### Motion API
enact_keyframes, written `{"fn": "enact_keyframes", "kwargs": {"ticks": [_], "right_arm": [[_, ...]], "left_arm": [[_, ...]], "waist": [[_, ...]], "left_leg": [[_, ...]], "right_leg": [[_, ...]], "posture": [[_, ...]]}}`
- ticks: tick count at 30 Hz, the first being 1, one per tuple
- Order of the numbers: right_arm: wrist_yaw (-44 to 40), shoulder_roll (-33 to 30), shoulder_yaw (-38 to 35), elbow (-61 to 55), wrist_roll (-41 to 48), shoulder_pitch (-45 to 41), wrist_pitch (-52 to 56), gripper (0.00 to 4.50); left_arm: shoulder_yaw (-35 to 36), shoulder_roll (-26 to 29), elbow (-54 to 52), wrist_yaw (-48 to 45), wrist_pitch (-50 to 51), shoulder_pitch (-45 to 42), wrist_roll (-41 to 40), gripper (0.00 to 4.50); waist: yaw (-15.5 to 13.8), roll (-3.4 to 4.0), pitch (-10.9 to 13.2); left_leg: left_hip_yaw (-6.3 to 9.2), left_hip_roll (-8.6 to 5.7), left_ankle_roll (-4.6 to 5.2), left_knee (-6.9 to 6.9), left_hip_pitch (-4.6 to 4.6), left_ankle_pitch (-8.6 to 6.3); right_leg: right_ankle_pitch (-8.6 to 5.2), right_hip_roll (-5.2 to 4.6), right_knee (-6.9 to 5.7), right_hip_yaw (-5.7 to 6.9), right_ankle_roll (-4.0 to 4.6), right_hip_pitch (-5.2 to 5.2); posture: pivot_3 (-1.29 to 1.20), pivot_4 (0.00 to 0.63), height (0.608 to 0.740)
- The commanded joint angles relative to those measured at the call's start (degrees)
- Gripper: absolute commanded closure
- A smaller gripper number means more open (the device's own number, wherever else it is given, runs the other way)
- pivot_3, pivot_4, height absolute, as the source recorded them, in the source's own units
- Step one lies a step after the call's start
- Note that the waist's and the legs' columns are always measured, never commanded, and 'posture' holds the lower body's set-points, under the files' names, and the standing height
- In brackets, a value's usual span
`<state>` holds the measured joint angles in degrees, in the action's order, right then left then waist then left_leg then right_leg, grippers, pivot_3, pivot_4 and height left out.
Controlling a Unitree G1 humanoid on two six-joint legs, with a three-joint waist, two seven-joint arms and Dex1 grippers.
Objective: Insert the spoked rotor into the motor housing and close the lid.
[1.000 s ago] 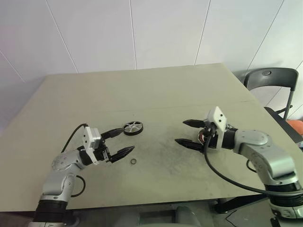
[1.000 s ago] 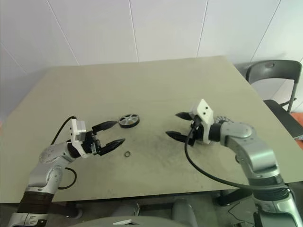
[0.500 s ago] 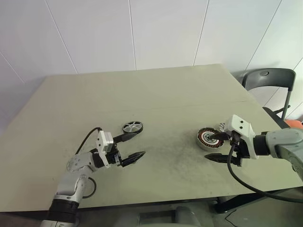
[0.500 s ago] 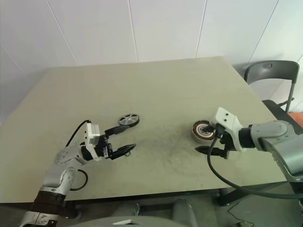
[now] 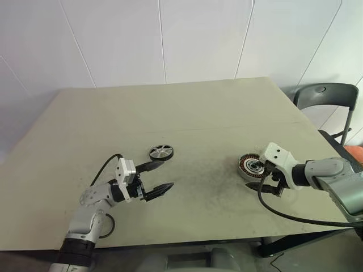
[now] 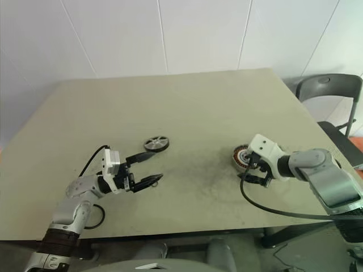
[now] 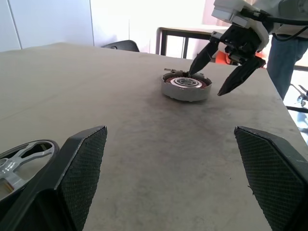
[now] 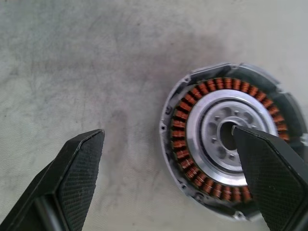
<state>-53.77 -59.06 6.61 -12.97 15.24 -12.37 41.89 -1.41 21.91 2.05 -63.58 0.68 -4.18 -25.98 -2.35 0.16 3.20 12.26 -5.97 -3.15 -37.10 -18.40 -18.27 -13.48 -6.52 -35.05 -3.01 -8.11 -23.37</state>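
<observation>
- We see the table (image 5: 198,113), a pale grey-green top with a darker, smudged patch in the middle.
- The spoked rotor (image 5: 161,152) lies flat on the table, on the left half, with its dark rim and silver spokes facing up.
- Our left gripper (image 5: 155,177) is just beside the rotor, on the side nearer to us. Its jaws stand wide apart and hold nothing. One finger (image 5: 150,166) reaches close to the rim of the rotor; we cannot tell if it touches.
- In the left wrist view the rotor (image 7: 21,156) appears beside one finger (image 7: 79,168), and the table between the two fingers is bare.
- The motor housing (image 5: 249,166) stands on the right half of the table, open, well apart from the rotor. The ring of copper windings (image 8: 192,94) shows around a silver hub.
- Our right gripper (image 5: 262,173) is tilted down at the housing, with its jaws wide and holding nothing. One finger (image 8: 269,163) is over the hub of the housing; the other finger (image 8: 77,163) is over bare table beside it.
- A dark chair (image 5: 326,96) stands past the right corner of the table.
</observation>
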Motion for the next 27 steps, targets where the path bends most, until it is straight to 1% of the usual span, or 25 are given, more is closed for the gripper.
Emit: {"fn": "enact_keyframes", "kwargs": {"ticks": [1, 6, 10, 14, 16, 20, 27], "right_arm": [[-1.37, 0.87, 0.87, -0.07, -0.48, -1.81, -0.86, 0.02], [-2.67, 1.78, 2.94, 1.62, -1.83, -3.68, -1.17, 0.02], [-1.84, 2.22, 6.45, 7.05, -7.01, -7.92, -2.87, 0.02], [-2.92, 3.31, 5.71, 8.68, -6.48, -9.98, -3.03, 0.02], [-2.79, 3.28, 6.06, 9.64, -7.66, -10.72, -3.28, 0.02], [-4.23, 2.51, 6.47, 10.37, -8.39, -10.31, -2.83, 0.02], [-7.44, 2.2, 4.42, 6.63, -5.21, -7.98, -0.29, 0.02]], "left_arm": [[0.92, 0.23, -1.55, 0.14, -0.87, -0.05, -0.8, 0.0], [1.13, 0.15, -2.2, 0.52, -0.97, 0.82, -0.91, 0.0], [1.23, 0.18, -3.89, 1.14, -0.77, 2.24, -1.15, 0.0], [1.43, 0.33, -5.05, 1.86, -0.62, 3.33, -1.29, 0.0], [1.52, 0.42, -5.18, 2.05, -0.62, 3.51, -1.35, 0.0], [1.54, 0.44, -5.22, 2.2, -0.7, 3.68, -1.42, 0.0], [1.38, 0.46, -4.62, 2.06, -0.81, 3.29, -1.44, 0.0]], "waist": [[-0.1, 0.0, 0.0], [0.06, 0.0, 0.0], [0.03, 0.0, 0.0], [-0.06, -0.02, 0.01], [0.0, -0.02, 0.01], [0.03, -0.02, 0.01], [-0.07, -0.02, 0.0]], "left_leg": [[0.0, 0.0, 0.0, 0.0, 0.0, 0.0], [-0.02, 0.0, 0.0, 0.0, 0.01, 0.0], [-0.07, 0.01, 0.0, 0.0, 0.03, 0.0], [-0.07, 0.01, 0.01, -0.01, 0.02, 0.0], [-0.07, 0.01, 0.01, 0.0, 0.02, 0.0], [-0.1, 0.01, 0.01, -0.01, 0.04, 0.0], [-0.09, 0.01, 0.02, 0.01, 0.03, -0.01]], "right_leg": [[0.0, 0.0, 0.0, 0.0, 0.0, 0.01], [-0.01, 0.0, 0.01, 0.0, -0.01, 0.01], [-0.01, 0.0, 0.0, 0.0, 0.0, 0.01], [0.0, -0.01, 0.02, 0.0, 0.02, 0.02], [0.0, -0.01, 0.02, 0.0, 0.02, 0.0], [0.01, -0.01, 0.01, -0.01, 0.03, 0.02], [0.01, -0.01, 0.01, -0.01, 0.03, 0.01]], "posture": [[0.0, 0.0, 0.74], [0.0, 0.0, 0.74], [0.0, 0.0, 0.74], [0.0, 0.0, 0.74], [0.0, 0.0, 0.74], [0.0, 0.0, 0.74], [0.0, 0.0, 0.74]]}}
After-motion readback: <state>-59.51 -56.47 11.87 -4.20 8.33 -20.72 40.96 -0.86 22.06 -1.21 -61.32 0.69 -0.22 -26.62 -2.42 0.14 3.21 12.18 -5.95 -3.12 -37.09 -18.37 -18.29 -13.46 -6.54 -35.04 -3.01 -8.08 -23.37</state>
